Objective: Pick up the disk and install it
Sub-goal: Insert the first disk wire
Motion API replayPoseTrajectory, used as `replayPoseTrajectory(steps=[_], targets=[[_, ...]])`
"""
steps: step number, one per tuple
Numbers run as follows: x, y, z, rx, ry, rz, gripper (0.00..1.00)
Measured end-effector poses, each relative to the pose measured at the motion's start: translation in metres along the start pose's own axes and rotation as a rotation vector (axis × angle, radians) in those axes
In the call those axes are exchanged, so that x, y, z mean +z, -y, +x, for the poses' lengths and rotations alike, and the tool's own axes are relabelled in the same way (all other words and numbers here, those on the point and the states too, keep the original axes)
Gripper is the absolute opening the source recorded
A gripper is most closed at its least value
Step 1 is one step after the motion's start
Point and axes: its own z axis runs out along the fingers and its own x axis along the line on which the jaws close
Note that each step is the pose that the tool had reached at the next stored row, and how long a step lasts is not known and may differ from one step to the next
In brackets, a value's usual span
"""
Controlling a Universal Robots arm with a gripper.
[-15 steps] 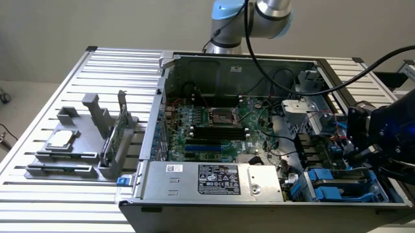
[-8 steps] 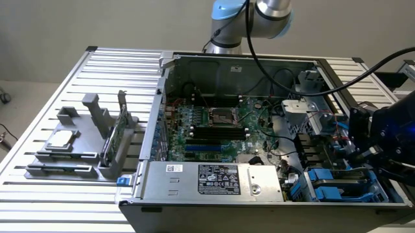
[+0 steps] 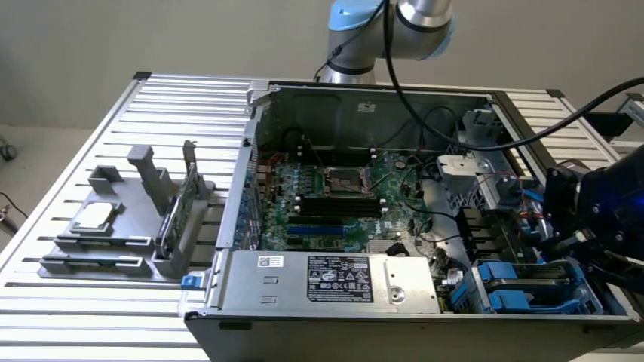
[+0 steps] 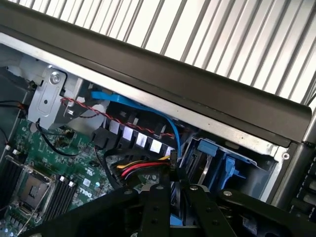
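Note:
My gripper (image 3: 575, 243) hangs over the open computer case (image 3: 403, 317), at its corner on the exterior view's right, just above the drive bay. In the wrist view the two dark fingers (image 4: 160, 207) stand close together. A strip of bright blue plastic (image 4: 176, 220) shows between them; it looks like the edge of the disk's carrier, while the rest of the disk is hidden by the gripper. Beyond the fingertips lies the drive bay with a blue plastic carrier (image 4: 224, 165). The same bay shows blue (image 3: 511, 292) in the exterior view.
The case holds a green motherboard (image 3: 332, 196), a silver power supply (image 3: 332, 279) and loose red, yellow and blue cables (image 4: 143, 170) close to the fingers. A grey fixture (image 3: 101, 241) on the slatted table carries a small silver chip (image 3: 96, 217) and a green card (image 3: 171, 219).

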Motion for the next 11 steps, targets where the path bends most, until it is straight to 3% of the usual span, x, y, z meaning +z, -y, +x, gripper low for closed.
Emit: replayPoseTrajectory(steps=[6, 11], targets=[[0.0, 0.0, 0.0, 0.064, 0.0036, -0.0014, 0.17], [0.0, 0.0002, 0.0, 0.098, 0.0068, -0.0059, 0.17]])
